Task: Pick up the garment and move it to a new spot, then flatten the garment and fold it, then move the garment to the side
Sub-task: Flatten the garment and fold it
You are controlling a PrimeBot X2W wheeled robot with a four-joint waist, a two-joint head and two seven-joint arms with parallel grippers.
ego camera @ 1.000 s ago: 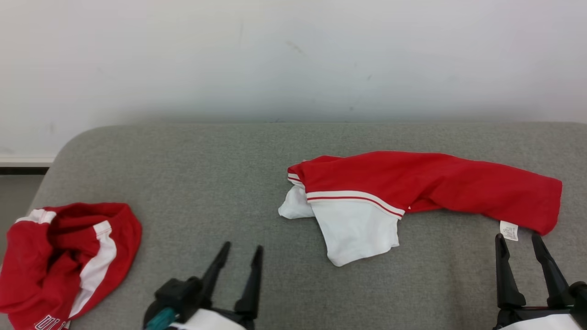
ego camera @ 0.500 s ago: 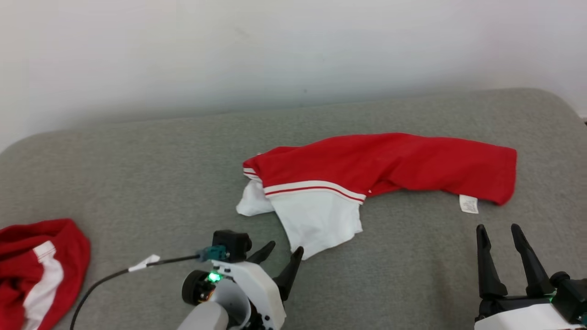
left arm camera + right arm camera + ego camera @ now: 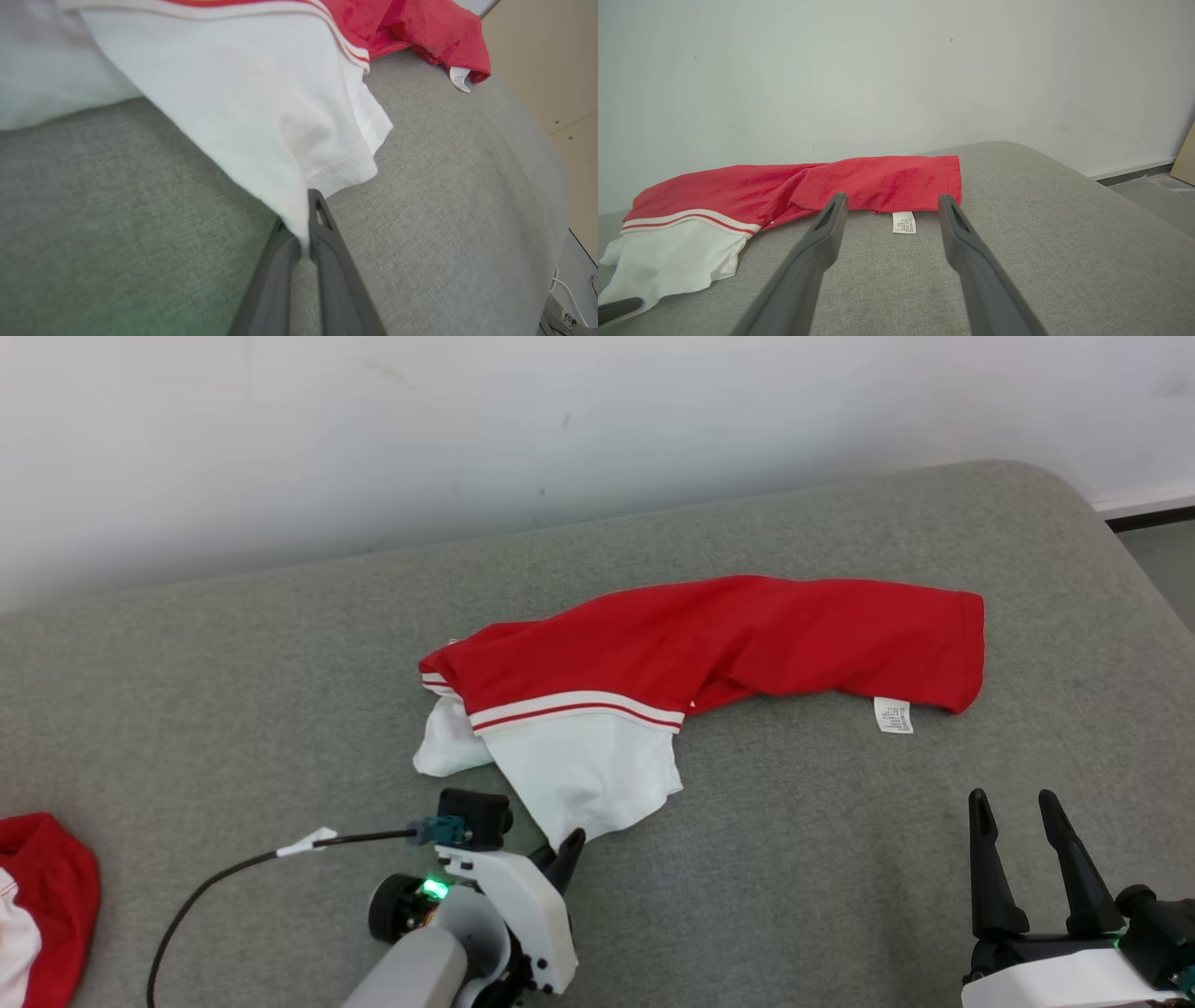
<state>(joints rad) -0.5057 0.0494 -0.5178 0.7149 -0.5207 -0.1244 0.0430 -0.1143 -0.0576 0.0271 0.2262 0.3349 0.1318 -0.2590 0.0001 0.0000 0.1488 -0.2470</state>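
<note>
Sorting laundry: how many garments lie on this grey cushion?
2. One red-and-white garment lies at centre, its white corner in the left pincer; a second garment sits at the head view's lower left, cut off by the frame.

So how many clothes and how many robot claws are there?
Garments: 2, the middle garment and the edge garment.
Grippers: 2, the left gripper and the right gripper.
Total: 4.
</note>
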